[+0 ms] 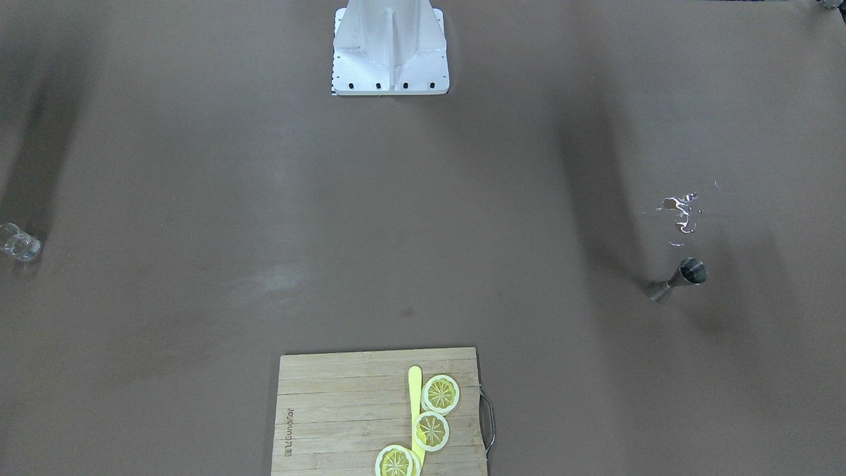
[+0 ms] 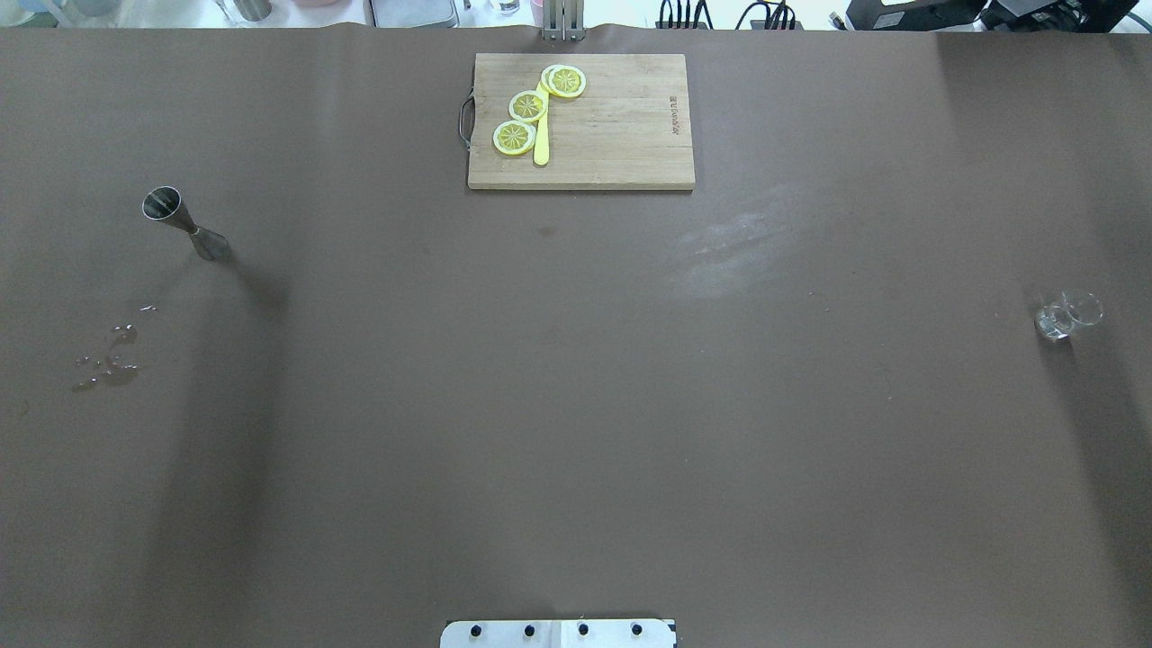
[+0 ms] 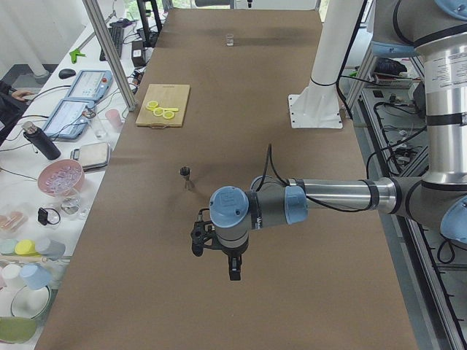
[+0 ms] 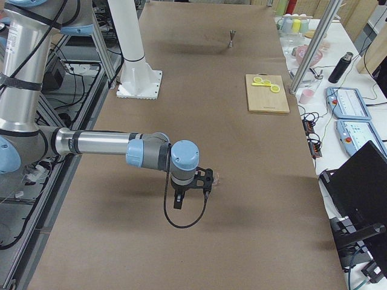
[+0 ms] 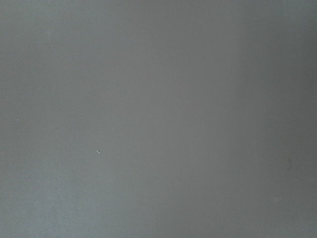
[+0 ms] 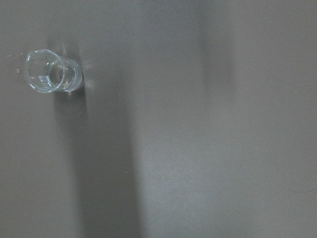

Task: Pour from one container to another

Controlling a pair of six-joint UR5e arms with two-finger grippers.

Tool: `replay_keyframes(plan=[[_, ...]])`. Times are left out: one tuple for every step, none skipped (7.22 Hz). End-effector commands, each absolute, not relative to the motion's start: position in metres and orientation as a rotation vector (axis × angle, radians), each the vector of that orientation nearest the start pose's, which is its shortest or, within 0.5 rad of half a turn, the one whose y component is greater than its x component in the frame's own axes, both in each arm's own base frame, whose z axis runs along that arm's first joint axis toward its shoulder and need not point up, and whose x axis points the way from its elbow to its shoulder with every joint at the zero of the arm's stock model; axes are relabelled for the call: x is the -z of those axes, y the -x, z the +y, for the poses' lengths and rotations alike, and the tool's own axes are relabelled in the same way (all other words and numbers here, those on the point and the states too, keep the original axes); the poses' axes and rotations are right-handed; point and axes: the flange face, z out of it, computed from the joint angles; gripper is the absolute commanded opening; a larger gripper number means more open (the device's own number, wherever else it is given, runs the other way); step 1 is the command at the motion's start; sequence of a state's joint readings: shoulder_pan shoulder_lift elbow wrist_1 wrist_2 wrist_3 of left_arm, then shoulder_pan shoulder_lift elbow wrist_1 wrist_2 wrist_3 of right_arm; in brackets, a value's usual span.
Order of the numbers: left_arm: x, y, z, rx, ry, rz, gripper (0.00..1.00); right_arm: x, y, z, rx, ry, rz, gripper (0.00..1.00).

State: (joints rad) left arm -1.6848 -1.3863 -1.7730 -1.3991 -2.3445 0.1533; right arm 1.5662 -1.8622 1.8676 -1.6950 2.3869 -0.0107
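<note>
The steel jigger [image 1: 677,281] [image 2: 184,223] [image 3: 186,175] stands upright on the brown table on my left side, with nothing touching it. The clear glass [image 1: 18,243] [image 2: 1066,315] [image 6: 52,74] stands alone far off on my right side. My left gripper [image 3: 217,251] hangs above the table some way short of the jigger; I cannot tell whether it is open or shut. My right gripper [image 4: 192,192] hovers close beside the glass [image 4: 215,178]; its state cannot be told either. The left wrist view holds only bare table.
A wooden cutting board [image 2: 612,135] [image 1: 330,410] with lemon slices and a yellow knife lies at the far middle edge. Spilled droplets [image 2: 112,355] [image 1: 681,211] wet the table near the jigger. The robot's base [image 1: 390,53] sits at the near middle.
</note>
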Motion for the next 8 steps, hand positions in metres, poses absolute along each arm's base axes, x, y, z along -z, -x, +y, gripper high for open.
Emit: replay_keyframes(plan=[[-0.6587, 0.1085, -0.3952, 0.027, 0.019, 0.782, 0.98, -0.6474, -0.0591, -0.3612, -0.034, 0.110, -0.815, 1.00], [-0.6575, 0.1069, -0.3967, 0.023, 0.005, 0.778, 0.98, -0.6482, -0.0591, -0.3611, -0.035, 0.112, -0.815, 1.00], [-0.6566, 0.1056, -0.3972, 0.018, 0.004, 0.780, 0.98, -0.6482, -0.0591, -0.3611, -0.035, 0.112, -0.815, 1.00], [-0.6574, 0.1057, -0.3970, 0.015, 0.004, 0.778, 0.98, -0.6482, -0.0591, -0.3611, -0.035, 0.112, -0.815, 1.00], [-0.6564, 0.1057, -0.3974, 0.011, -0.001, 0.778, 0.98, -0.6482, -0.0591, -0.3611, -0.035, 0.112, -0.815, 1.00], [-0.6544, 0.1056, -0.3980, 0.006, -0.009, 0.778, 0.98, -0.6482, -0.0591, -0.3611, -0.035, 0.112, -0.815, 1.00], [-0.6537, 0.1055, -0.3980, 0.006, -0.010, 0.780, 0.98, -0.6482, -0.0591, -0.3611, -0.035, 0.112, -0.815, 1.00], [-0.6529, 0.1056, -0.3989, 0.005, -0.012, 0.780, 0.98, -0.6490, -0.0591, -0.3608, -0.036, 0.115, -0.815, 1.00]])
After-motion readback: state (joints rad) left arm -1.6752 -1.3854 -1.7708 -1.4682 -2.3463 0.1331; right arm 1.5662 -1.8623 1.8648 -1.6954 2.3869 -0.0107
